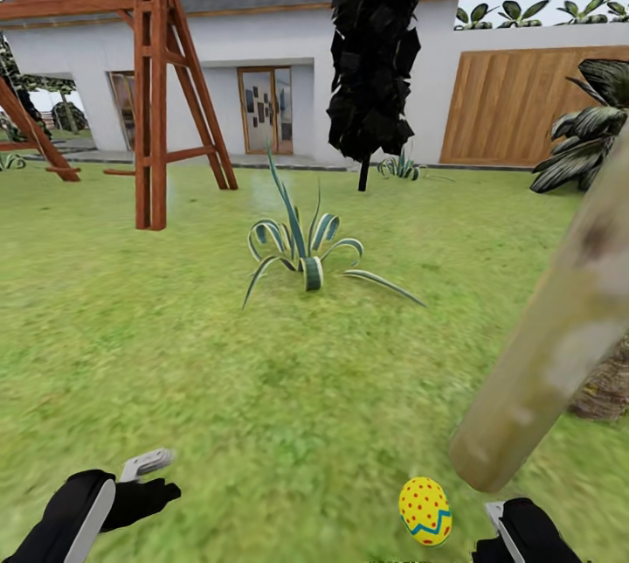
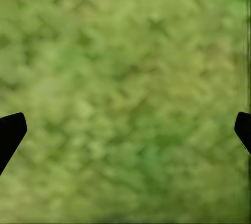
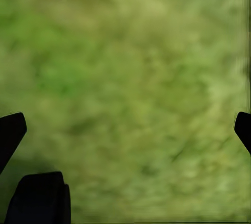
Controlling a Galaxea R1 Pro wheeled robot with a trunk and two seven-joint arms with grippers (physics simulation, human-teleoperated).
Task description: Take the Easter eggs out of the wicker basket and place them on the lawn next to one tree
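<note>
Right gripper (image 3: pixel 125 130) jaws apart, empty, over the lawn (image 1: pixel 218 388); left gripper (image 2: pixel 125 130) likewise. We see one egg (image 1: pixel 425 511) lying beside the tree (image 1: pixel 550 344) trunk. Risk: nudging it rolling when withdrawing.
</note>
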